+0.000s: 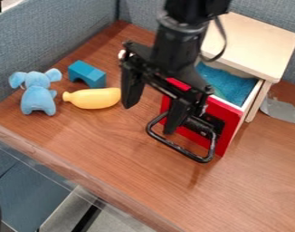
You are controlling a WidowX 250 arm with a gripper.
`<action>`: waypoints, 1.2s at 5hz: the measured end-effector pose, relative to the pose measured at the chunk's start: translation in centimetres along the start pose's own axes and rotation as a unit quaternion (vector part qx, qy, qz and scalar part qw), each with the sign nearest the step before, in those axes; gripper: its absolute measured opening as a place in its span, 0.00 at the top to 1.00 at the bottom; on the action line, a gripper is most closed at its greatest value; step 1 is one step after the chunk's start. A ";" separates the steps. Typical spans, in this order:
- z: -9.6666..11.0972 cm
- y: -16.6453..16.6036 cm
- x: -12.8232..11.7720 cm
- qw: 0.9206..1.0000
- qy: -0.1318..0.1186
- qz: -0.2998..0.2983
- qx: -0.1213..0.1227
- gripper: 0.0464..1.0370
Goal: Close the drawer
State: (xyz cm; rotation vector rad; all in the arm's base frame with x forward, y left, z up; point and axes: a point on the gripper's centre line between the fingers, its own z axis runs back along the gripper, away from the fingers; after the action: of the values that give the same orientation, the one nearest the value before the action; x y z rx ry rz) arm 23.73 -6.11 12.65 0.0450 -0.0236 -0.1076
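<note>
Plainly open at right of center, a red-fronted drawer (231,119) juts from its pale wooden cabinet (253,45), while a robot's black gripper (151,119) hangs before it near mid-frame, fingers spread with nothing between them. Lining up to push the drawer shut appears to be the step in hand, though whether the gripper touches the black loop handle (178,148) cannot be told from here. Next comes the call for a steady shove toward the upper right until the front sits flush.
</note>
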 end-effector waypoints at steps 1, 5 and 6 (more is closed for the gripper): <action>-2.4 0.2 -0.5 0.998 -0.062 -0.021 -0.007 0.04; -7.8 1.0 4.8 0.984 -0.170 0.046 0.002 0.04; -8.1 0.8 5.6 0.984 -0.173 0.046 0.001 0.04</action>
State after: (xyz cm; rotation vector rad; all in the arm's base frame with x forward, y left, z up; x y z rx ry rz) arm 29.64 -5.55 4.70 0.0264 -0.3737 -0.0215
